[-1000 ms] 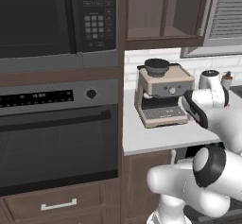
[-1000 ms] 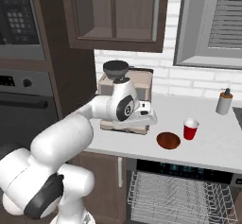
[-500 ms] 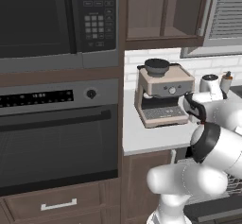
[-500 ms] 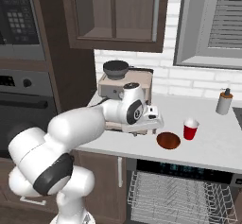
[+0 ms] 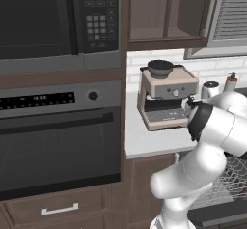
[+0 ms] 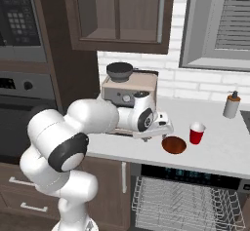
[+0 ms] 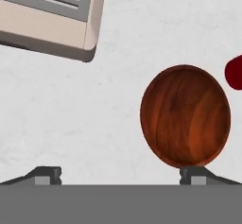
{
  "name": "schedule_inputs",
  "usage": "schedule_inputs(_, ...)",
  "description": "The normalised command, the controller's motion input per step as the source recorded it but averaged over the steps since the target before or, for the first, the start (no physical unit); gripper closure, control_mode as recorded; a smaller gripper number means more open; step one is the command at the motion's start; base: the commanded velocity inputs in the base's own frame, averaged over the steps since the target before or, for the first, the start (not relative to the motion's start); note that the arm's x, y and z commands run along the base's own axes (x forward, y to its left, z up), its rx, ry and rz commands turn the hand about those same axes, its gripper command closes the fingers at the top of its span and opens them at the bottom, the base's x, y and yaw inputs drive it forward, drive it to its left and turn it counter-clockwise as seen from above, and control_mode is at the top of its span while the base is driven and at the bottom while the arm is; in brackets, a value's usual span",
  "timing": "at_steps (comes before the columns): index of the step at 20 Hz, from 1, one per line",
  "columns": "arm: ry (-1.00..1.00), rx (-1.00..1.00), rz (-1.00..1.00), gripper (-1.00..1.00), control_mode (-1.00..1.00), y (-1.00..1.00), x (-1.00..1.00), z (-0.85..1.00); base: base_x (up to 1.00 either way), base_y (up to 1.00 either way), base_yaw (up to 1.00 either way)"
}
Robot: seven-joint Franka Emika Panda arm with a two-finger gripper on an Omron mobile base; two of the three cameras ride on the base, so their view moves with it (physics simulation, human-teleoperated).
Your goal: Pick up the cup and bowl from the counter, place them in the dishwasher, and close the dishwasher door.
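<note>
Landmark: coffee machine (image 6: 130, 94), beige with a dark round top, standing on the counter (image 6: 219, 149) against the white brick wall.

Gripper (image 6: 157, 130) hangs above the counter just in front of the coffee machine's right front corner, pointing down. In the hand view the gripper (image 7: 120, 173) has its fingertips (image 7: 47, 173) spread wide, about as far apart as they go, with bare counter (image 7: 71, 119) between them. Nothing held, nothing touched.

Bowl (image 6: 174, 144): shallow, dark reddish-brown wood grain, upright on the counter, to the right of the coffee machine and forward of it, near the front edge. In the hand view the bowl (image 7: 185, 115) lies just beyond the one fingertip, off to the side of the gap between the fingers, not centred in it. The coffee machine's base corner (image 7: 52, 20) sits in the upper left of that view, apart from the bowl.

Cup (image 6: 197, 133): red, whitish rim, upright, just beside the bowl on the side away from the coffee machine. Whether they touch, cannot tell. In the hand view a dark red sliver of the cup (image 7: 234, 73) shows at the right edge.

Dishwasher (image 6: 188, 203): below the counter, down and right of the coffee machine, door open, grey wire rack pulled out. Rack holds no dishes that I can see.

Pale pump bottle (image 6: 231, 105) stands far right of the coffee machine, by the wall.
</note>
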Motion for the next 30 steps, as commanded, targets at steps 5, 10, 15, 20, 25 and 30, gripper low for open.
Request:
schedule_inputs(5,0.0,0.0,0.04,-1.0,-1.0,-0.3,0.15,-0.18,0.0,0.0,0.0)
schedule_inputs(10,0.0,0.0,0.0,-1.0,-1.0,-0.11,0.02,-0.28,0.0,0.0,0.0)
schedule_inputs(15,0.0,0.0,0.02,-1.0,-1.0,-0.08,0.13,-0.25,0.0,0.0,0.0)
schedule_inputs(20,0.01,0.0,0.04,-1.0,-1.0,-0.21,0.27,-0.12,0.0,0.0,0.0)
schedule_inputs(25,0.0,0.0,0.04,-1.0,-1.0,-0.21,0.18,-0.19,0.0,0.0,0.0)
schedule_inputs(30,0.0,0.0,0.01,1.0,-1.0,-0.06,0.09,-0.26,0.0,0.0,0.0)
